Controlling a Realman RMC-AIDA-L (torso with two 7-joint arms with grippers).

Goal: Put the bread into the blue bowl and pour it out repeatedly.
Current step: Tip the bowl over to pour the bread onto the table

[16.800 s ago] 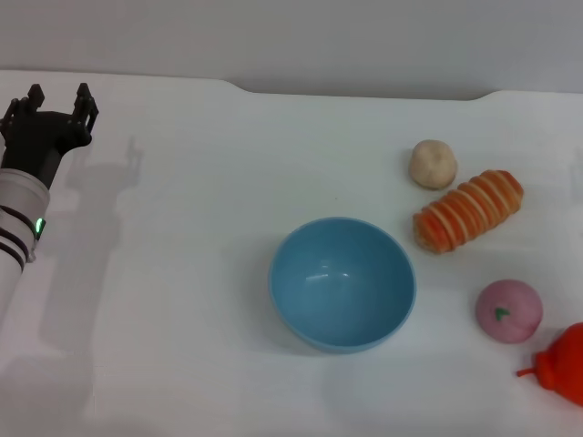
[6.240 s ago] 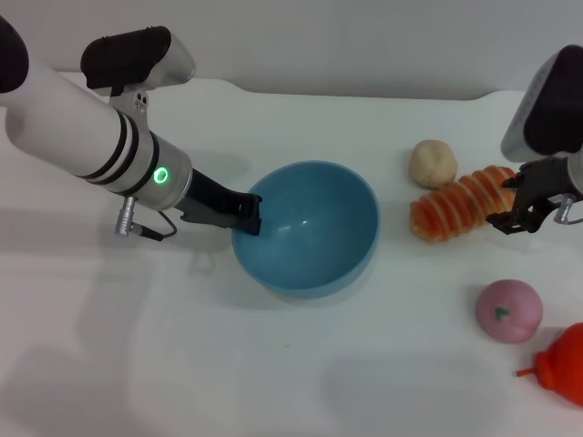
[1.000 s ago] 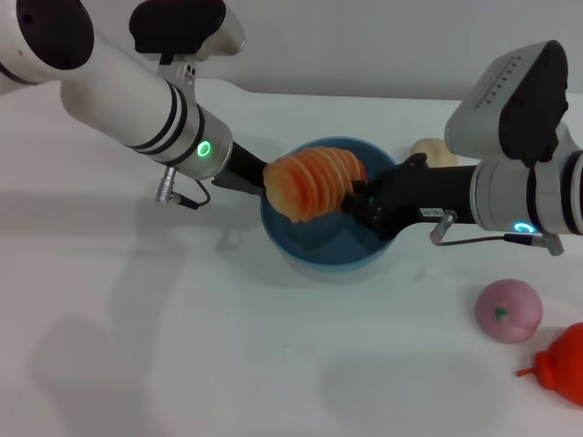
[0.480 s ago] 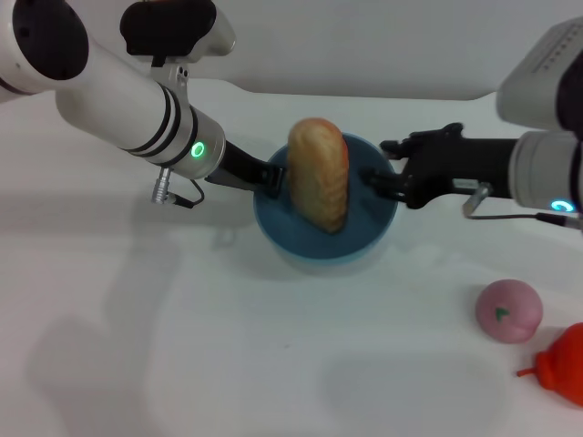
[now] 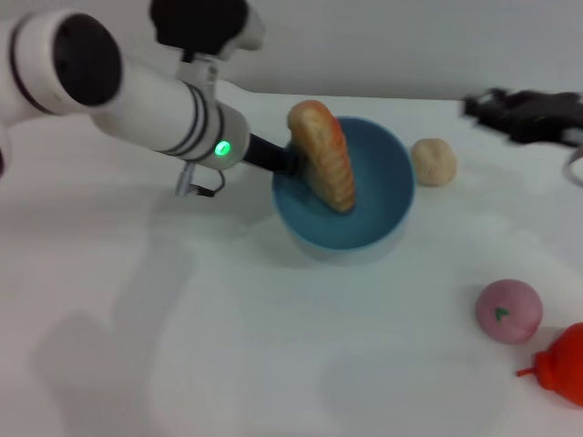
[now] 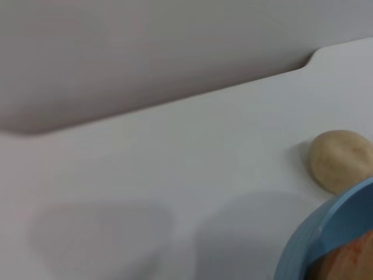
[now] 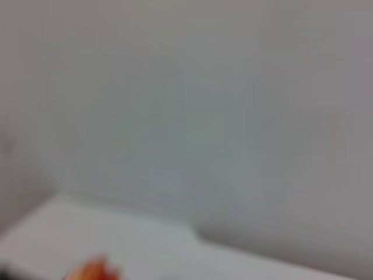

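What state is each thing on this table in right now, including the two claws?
bread: propped on end in the bowl, leaning on its rim, held by nothing.
blue bowl: upright, gripped at its rim.
left claw: shut on the bowl's rim.
right claw: away over the table's far right, carrying nothing.
round bun: resting beside the bowl.
pink ball: resting untouched.
red toy: resting at the edge.

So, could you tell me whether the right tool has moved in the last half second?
Yes. The right tool has pulled back from the bowl, now beyond the bun, toward the table's far right edge.
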